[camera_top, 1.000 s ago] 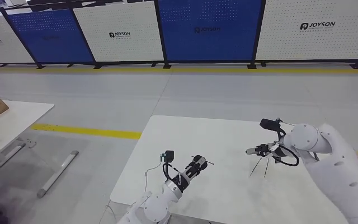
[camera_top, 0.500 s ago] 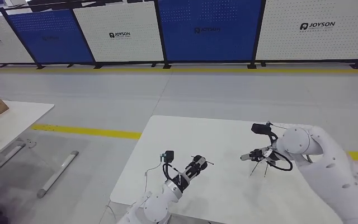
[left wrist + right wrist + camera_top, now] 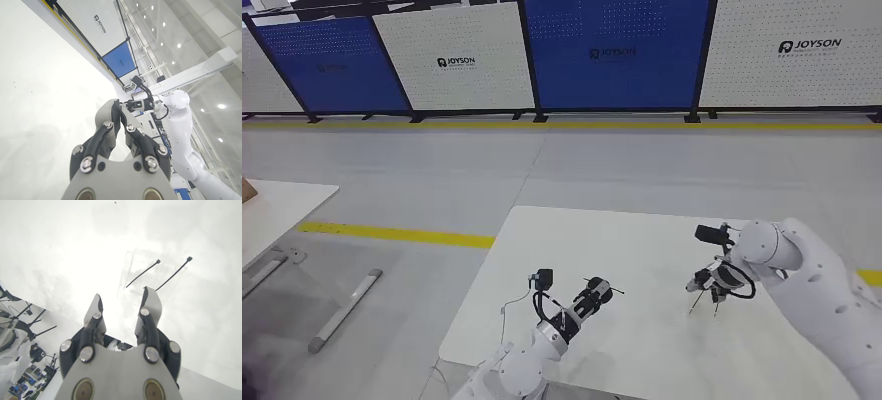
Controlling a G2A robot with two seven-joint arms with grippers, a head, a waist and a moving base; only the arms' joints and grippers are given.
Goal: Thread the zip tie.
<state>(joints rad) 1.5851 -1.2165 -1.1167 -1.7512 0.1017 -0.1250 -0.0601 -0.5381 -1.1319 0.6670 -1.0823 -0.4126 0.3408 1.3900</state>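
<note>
Two black zip ties lie side by side on a clear plastic sheet on the white table. My right gripper hangs open just above their tail ends, one finger over the tail of the nearer tie. From above, the same ties show as thin lines just under the right gripper. My left gripper is near the table's front edge, shut on a third thin black zip tie that sticks out sideways from its fingertips.
The table's front edge runs close behind the left arm. A second white table stands far left across the floor. Blue and white partition panels line the back of the room.
The right gripper has tipped downward and dropped closer to the two zip ties on the table. The left arm has kept still.
</note>
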